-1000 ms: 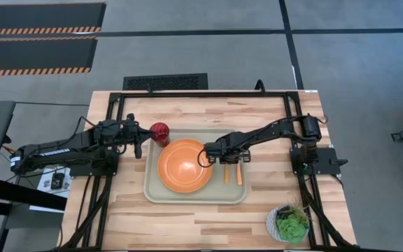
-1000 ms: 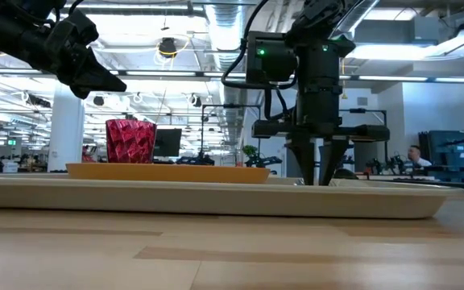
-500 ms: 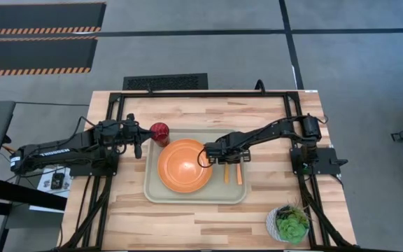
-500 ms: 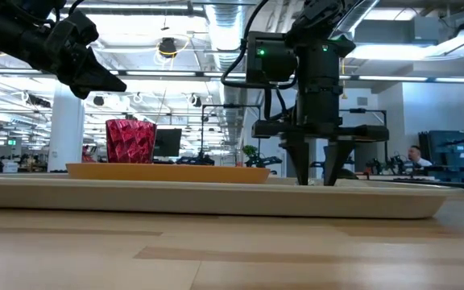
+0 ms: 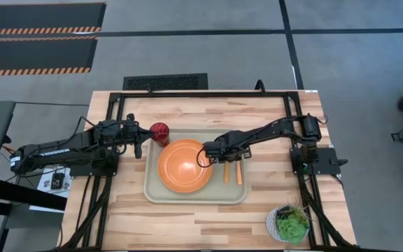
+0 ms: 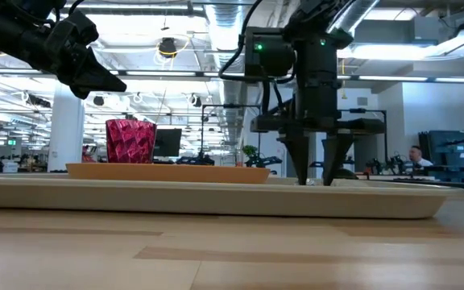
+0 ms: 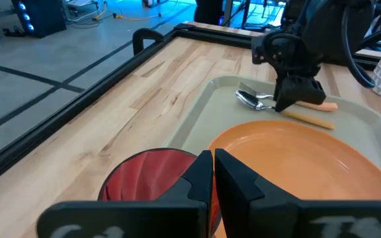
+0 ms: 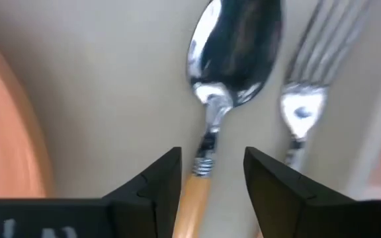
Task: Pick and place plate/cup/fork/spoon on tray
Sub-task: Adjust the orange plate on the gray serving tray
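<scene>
plate (image 5: 185,165) on tray (image 5: 187,195), cup (image 5: 160,131) beside

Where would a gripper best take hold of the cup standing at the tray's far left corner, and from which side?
Grip the cup across its round wall near the rim, coming straight down from above. It stands upright and open-topped, close beside the plate on the tray, so a sideways approach looks cramped. The shut left gripper is nearest; it would have to open first.

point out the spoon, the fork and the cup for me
spoon (image 8: 233,49), right wrist view, on its silver bowl
fork (image 8: 301,112), right wrist view, on the neck below its tines
cup (image 6: 130,141), low view, on its red side wall
</scene>
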